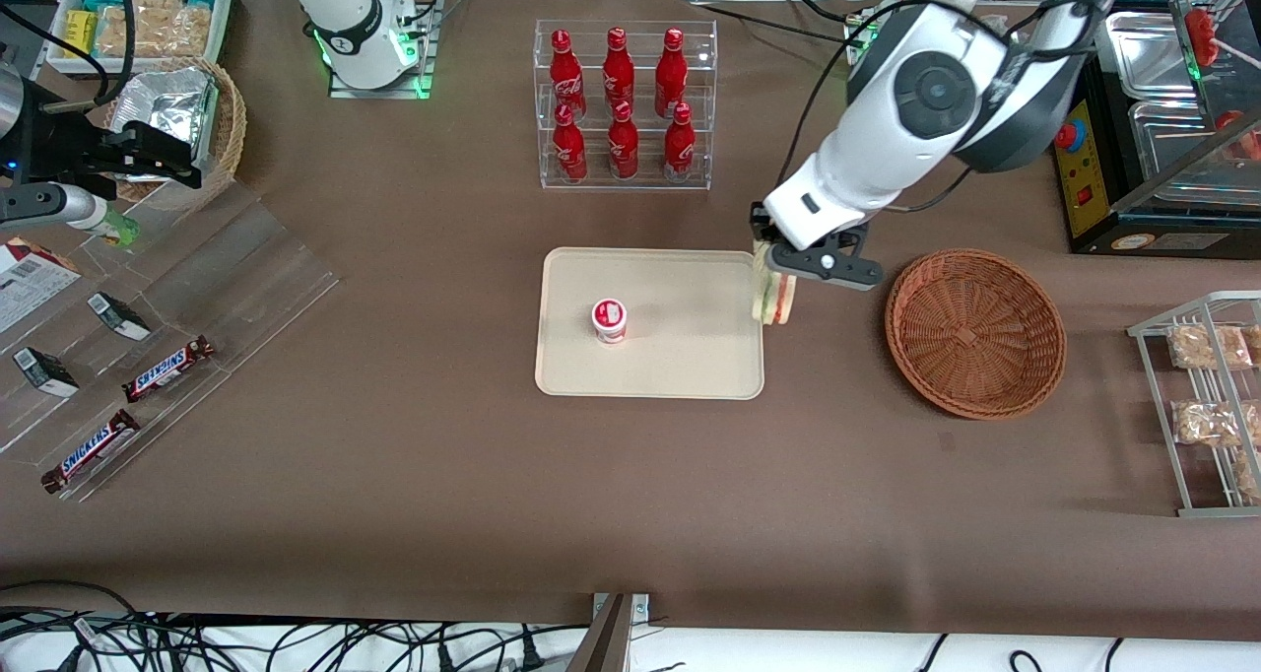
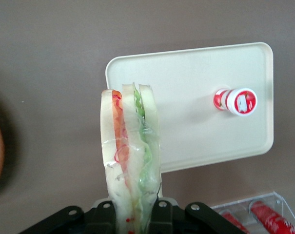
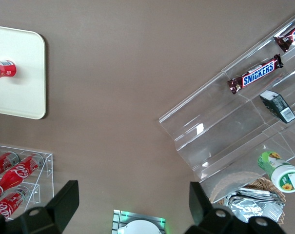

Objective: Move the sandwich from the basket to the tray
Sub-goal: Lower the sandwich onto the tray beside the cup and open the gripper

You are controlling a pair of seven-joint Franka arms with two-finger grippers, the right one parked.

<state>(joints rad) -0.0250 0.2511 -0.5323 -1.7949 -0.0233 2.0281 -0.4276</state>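
Table (image 1: 414, 475) brown, spreads below claw. Tray (image 1: 680, 288) cream, flat on table, its rim edge directly under claw; most of tray lies toward parked arm's end from claw. Basket (image 1: 975, 332) wicker, on table toward working arm's end from claw, near but apart, nothing inside. Claw (image 1: 773, 283) above tray's edge, clamped on sandwich (image 2: 130, 156). Sandwich hangs from claw, lifted clear of basket, red and green layers showing. Small red-and-white cup (image 1: 610, 320) upright on tray, well apart from claw.
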